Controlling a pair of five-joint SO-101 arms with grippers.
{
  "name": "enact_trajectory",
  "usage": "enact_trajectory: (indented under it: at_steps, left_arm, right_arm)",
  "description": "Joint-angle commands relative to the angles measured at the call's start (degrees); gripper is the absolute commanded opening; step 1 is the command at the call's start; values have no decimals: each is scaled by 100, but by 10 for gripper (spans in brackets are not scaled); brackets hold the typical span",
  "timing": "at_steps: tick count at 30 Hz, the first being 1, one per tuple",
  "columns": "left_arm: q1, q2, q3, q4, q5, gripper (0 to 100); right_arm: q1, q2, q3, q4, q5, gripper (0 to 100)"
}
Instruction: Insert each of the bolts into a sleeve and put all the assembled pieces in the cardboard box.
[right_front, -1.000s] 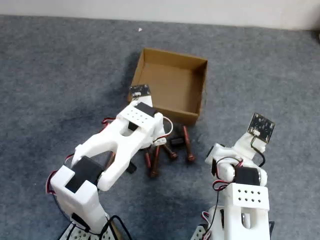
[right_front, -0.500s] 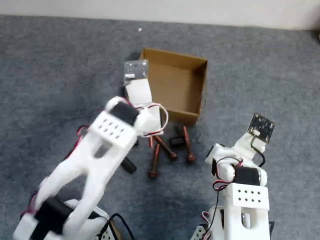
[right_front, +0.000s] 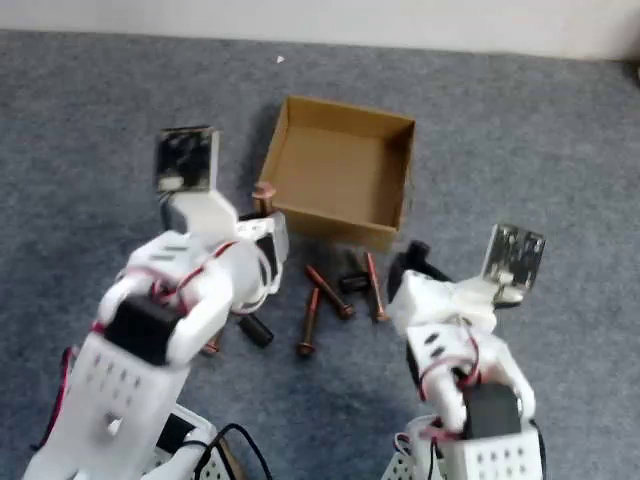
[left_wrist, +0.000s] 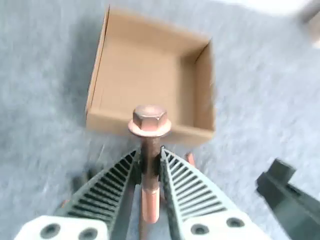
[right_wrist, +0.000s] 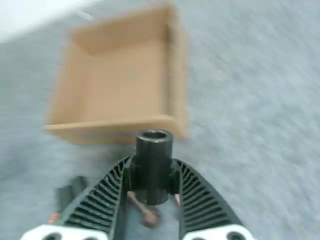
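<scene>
Moved: since a second earlier the left arm had lifted away from the pile and swung up to the left, while the right arm had come forward out of its folded pose.
Left claw: the left claw (left_wrist: 150, 155) was closed on a bolt (left_wrist: 149, 123), just beside the near-left corner of the cardboard box (right_front: 345, 112).
Right claw: the right claw (right_wrist: 151, 167) was clamped round a sleeve (right_wrist: 153, 150), just near of the box's near-right corner.
Bolt against claw: it stood upright between the fingers, with the head clear above the tips and the shank running down between them.
Sleeve against claw: its body sat between the fingers, and the open bore pointed up past the tips.
Handling: both looked rigid and smooth, so I judged they could slip or twist. The shank under the head and the sleeve's lower half seemed the best holds.
Left on the table: the loose bolts (right_front: 310, 320) and spare sleeves (right_front: 257, 330) lay between the arms, near of the box.
</scene>
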Motion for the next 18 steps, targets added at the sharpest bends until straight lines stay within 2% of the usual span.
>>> enact_trajectory:
  at_steps: [1, 4, 6, 13, 18]
  left_arm:
    - [-75, -1244, 330, -703, -114, 5]
    - [-75, -1947, 752, -1213, -114, 5]
    - [-75, -2316, 1051, -1495, -105, 5]
    - [-22, -3371, 1974, -2101, -105, 6]
    - [-13, -3943, 2475, -2620, -105, 6]
  right_arm:
    - [-567, -1007, 154, -620, 369, 4]
    - [-1051, -1473, 787, -1042, 1495, 4]
    - [-1323, -1763, 1270, -1305, 1952, 4]
    - [-1982, -1789, 1903, -2000, 2163, 4]
    - [-2475, -1780, 2035, -2448, 3218, 4]
